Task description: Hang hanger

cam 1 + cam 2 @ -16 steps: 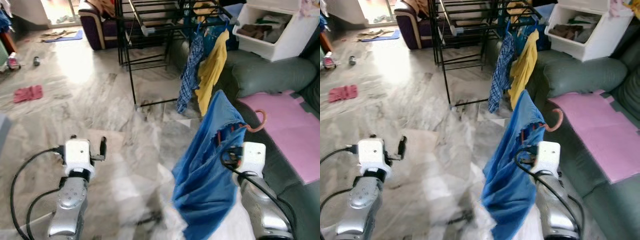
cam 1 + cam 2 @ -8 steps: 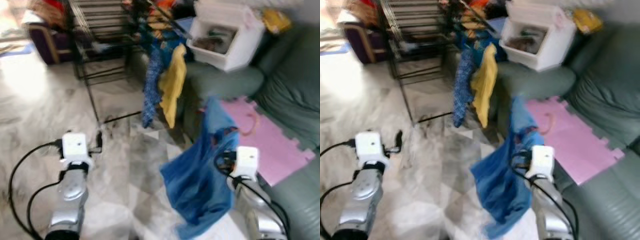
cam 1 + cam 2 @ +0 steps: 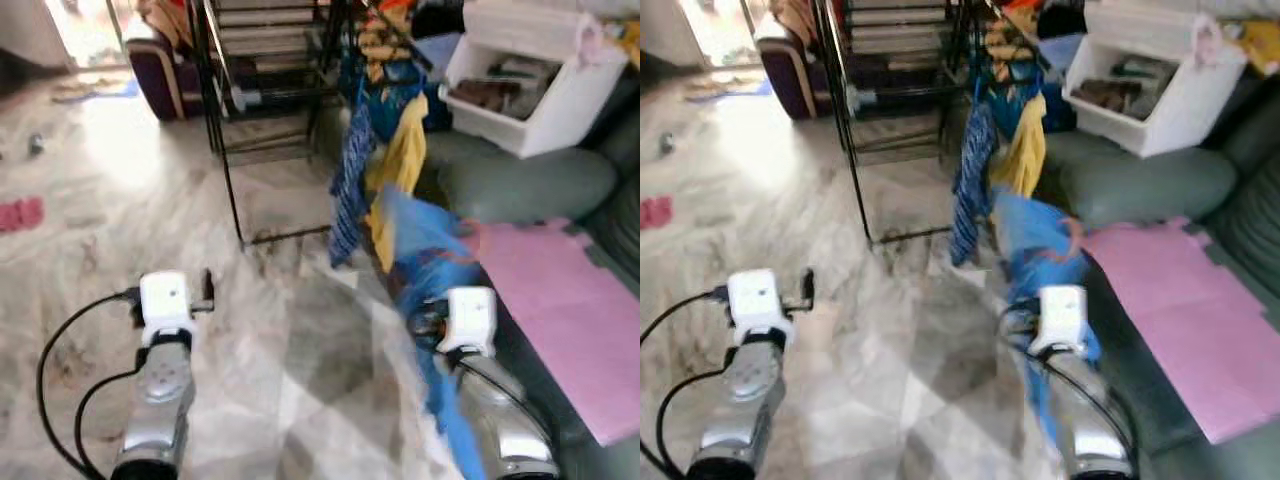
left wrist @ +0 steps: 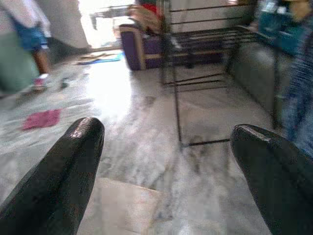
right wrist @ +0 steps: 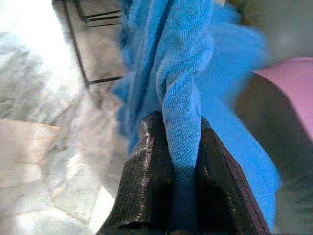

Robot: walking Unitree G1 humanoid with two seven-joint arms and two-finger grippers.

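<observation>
My right gripper point(image 5: 180, 125) is shut on a blue garment point(image 3: 420, 250), which drapes down over that arm. A curved orange hanger hook point(image 3: 1072, 228) pokes out of the cloth's top; the hanger's body is hidden inside it. The garment hangs just in front of the black drying rack point(image 3: 228, 130), close to a blue checked shirt point(image 3: 348, 175) and a yellow garment point(image 3: 402, 160) hung on the rack. My left gripper point(image 4: 167, 129) is held low on the left over the marble floor, open, with nothing between its fingers point(image 4: 63, 176).
A green sofa point(image 3: 530, 180) on the right carries a white bin point(image 3: 530, 90) and a pink mat point(image 3: 575, 300). A purple armchair point(image 3: 160, 65) stands behind the rack. A red cloth point(image 3: 20, 213) lies on the floor. Some clothes hang far off.
The camera has swung back left and nearer the rack. The blue garment has swung and now hangs narrower along my right arm. The left gripper stays open.
</observation>
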